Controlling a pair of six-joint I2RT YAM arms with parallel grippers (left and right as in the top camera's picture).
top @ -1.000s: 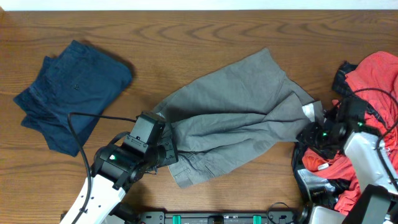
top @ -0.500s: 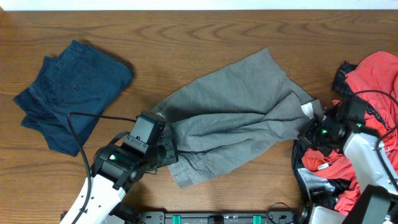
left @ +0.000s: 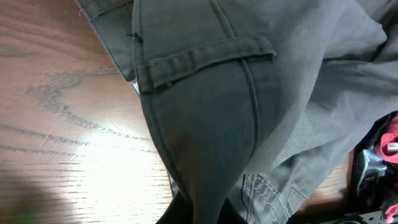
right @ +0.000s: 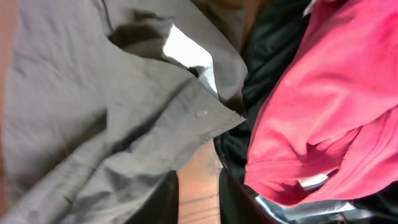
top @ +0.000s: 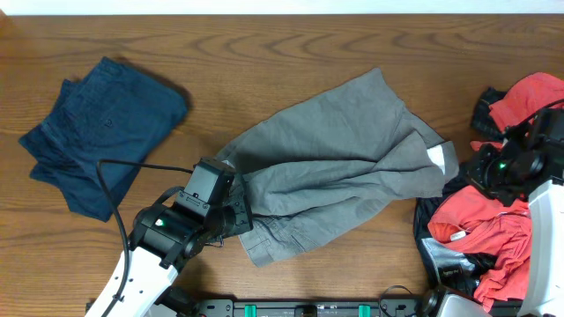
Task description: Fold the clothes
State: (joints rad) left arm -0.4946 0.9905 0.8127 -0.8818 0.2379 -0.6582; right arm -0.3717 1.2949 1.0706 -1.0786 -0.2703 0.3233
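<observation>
Wood table (top: 282,53) has the grey shorts (top: 335,167) spread mid-right. The right gripper (right: 198,198) has just backed off their far corner toward the red shirt (top: 520,97), fingers apart and empty. The left gripper (top: 236,218) still pinches the waistband, so I'd say that corner needs regrabbing before any fold.

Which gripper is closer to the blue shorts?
Left. The left gripper grips the grey shorts beside the navy shorts; the right gripper hangs open far off on the opposite side, by the red shirt.
</observation>
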